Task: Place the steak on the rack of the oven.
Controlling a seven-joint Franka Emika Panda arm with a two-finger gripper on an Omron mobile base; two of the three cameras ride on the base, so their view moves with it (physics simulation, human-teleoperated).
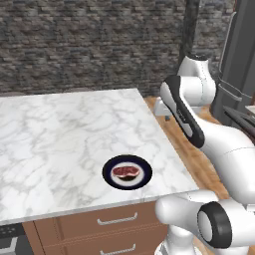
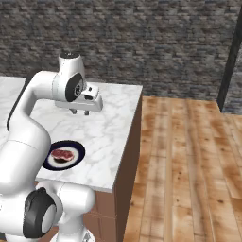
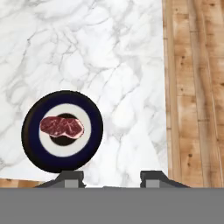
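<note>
- The steak [image 3: 61, 126] is seen lying flat on the white centre of a round dark plate [image 3: 30, 148]; in the hand view its near end overlaps a dark spot at the plate's middle, the nature of which cannot be made out.
- The plate is set on the marble desk [image 1: 60, 129], near the desk's front edge; in the hand view it sits at about 8 o'clock from the picture's centre.
- The hand [image 3: 111, 177] is held above the desk, well apart from the steak and empty; its two fingers [image 3: 154, 176] stand spread with a clear gap between them, but only their tips are visible, the rest being cut off at the bottom edge.
- In the right base view the hand [image 2: 79, 112] is seen at about 1 o'clock from the plate, its fingers small but seen apart.
- In the left base view the hand is largely hidden behind the arm's own links.
- Drawer fronts [image 1: 117, 219] with handles are visible below the desk, cut off at the lower edge.
- A wooden floor [image 2: 189, 165] lies beside the desk.
- No writing or label can be read.
</note>
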